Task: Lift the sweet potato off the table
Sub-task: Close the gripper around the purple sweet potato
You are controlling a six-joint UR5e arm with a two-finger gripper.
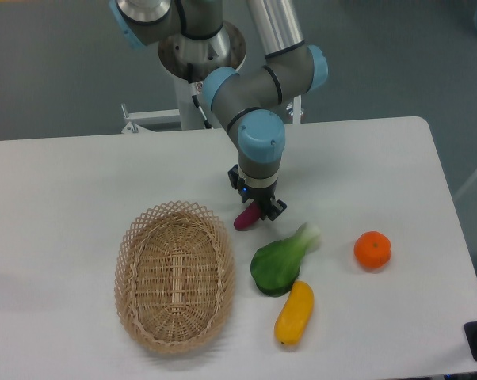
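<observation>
The sweet potato (245, 218) is a small purple-magenta oblong lying on the white table (64, 182), just right of the basket's top rim. My gripper (258, 210) hangs straight down over its right end, with its dark fingers around that end. The fingers hide part of the potato. I cannot tell whether they are pressed shut on it or whether it is lifted off the table.
A woven wicker basket (175, 273) stands to the left. A green leafy vegetable (280, 261), a yellow-orange oblong vegetable (295, 313) and a round orange fruit (372, 249) lie to the right and front. The table's right edge is near the orange.
</observation>
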